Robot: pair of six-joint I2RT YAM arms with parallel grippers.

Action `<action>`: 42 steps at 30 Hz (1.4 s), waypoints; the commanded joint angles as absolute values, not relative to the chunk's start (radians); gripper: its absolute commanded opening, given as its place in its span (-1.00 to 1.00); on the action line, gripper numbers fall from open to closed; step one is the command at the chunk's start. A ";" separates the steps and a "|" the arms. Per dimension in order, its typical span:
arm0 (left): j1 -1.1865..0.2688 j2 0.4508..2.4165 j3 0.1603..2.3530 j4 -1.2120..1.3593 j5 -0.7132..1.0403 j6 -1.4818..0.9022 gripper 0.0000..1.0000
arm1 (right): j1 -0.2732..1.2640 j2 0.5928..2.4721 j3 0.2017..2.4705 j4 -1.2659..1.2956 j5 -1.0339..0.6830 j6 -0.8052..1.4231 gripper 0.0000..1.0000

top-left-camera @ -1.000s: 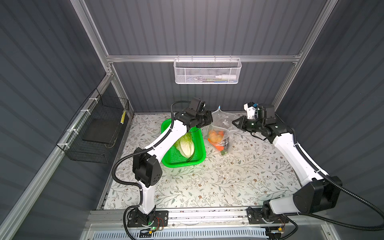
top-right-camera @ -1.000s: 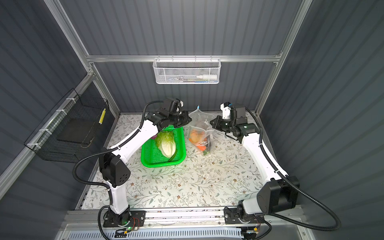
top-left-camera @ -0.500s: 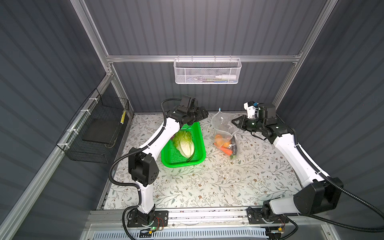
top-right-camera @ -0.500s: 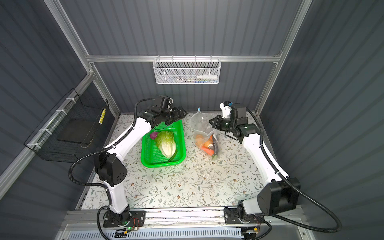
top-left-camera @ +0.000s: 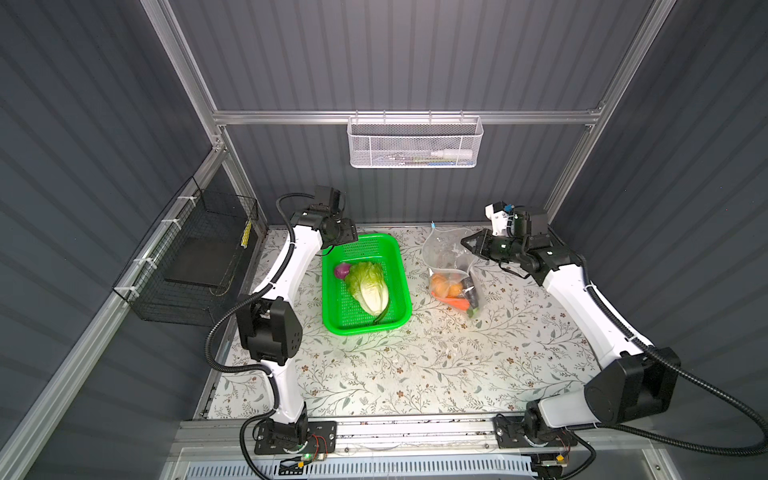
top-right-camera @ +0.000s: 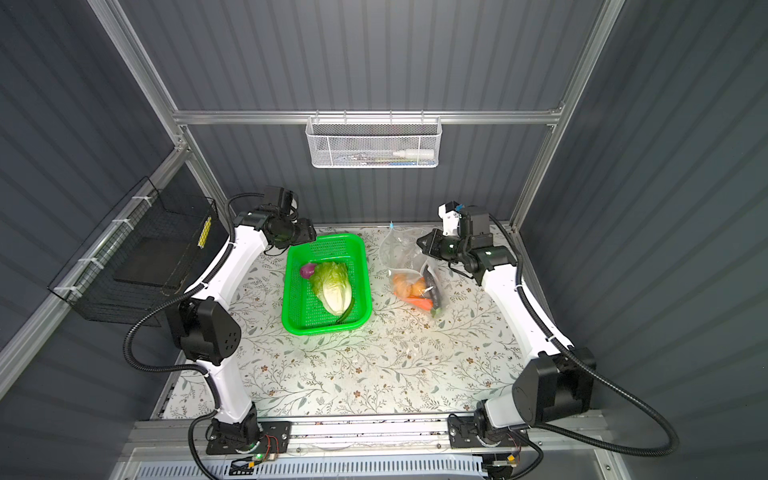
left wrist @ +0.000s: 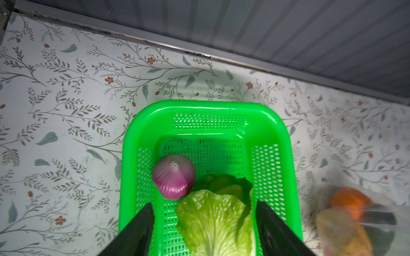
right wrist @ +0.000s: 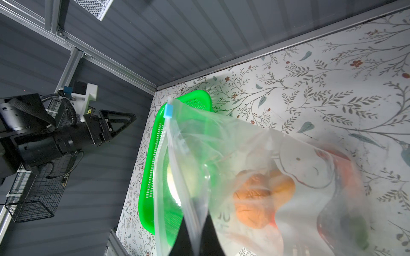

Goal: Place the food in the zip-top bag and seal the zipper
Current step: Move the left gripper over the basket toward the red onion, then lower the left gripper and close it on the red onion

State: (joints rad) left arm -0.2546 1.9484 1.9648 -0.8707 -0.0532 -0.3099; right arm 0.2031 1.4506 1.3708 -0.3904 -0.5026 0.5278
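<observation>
The clear zip-top bag (top-left-camera: pixel 446 257) (top-right-camera: pixel 401 253) hangs from my right gripper (top-left-camera: pixel 467 245) (right wrist: pixel 195 219), which is shut on its mouth edge. Orange pieces (top-left-camera: pixel 446 286), a carrot (top-left-camera: pixel 455 302) and a dark eggplant (top-left-camera: pixel 469 291) lie in its bottom, on the table. The zipper's light-blue slider (right wrist: pixel 169 110) sits at the far end of the mouth. My left gripper (top-left-camera: pixel 345 235) (left wrist: pixel 204 210) is open and empty, hovering above the far left corner of the green basket (top-left-camera: pixel 405 282). Below it are the cabbage (left wrist: pixel 217 223) (top-left-camera: pixel 368 286) and the purple onion (left wrist: pixel 174 179) (top-left-camera: pixel 341 271).
The back wall runs close behind the basket and the bag. A white wire basket (top-left-camera: pixel 415 143) hangs on the back rail. A black wire basket (top-left-camera: pixel 199 257) is fixed to the left wall.
My left gripper has opened and pulled back from the bag's mouth to the basket's far left corner. The bag has sagged, its contents now lower and nearer. My right gripper has kept its hold.
</observation>
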 commanded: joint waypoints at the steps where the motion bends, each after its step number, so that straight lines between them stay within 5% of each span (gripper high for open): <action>1: -0.261 2.019 2.000 -1.002 -0.090 -0.133 0.45 | 0.204 1.462 1.397 -0.373 -0.520 0.534 -1.00; 22: -0.262 2.224 2.000 -1.043 -0.239 -0.047 0.35 | 0.207 1.477 1.404 -0.382 -0.515 0.544 -1.00; 35: -0.278 2.283 2.001 -1.043 -0.176 -0.094 0.76 | 0.209 1.492 1.430 -0.402 -0.513 0.533 -1.00; 42: -0.276 2.336 2.033 -1.031 -0.154 -0.089 0.71 | 0.209 1.492 1.433 -0.413 -0.503 0.535 -1.00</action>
State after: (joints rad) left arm -0.2745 2.3077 2.0022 -1.0077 -0.1791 -0.0860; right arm 0.2050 1.4868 1.4029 -0.4000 -0.5079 0.5415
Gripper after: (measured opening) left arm 0.861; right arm 0.043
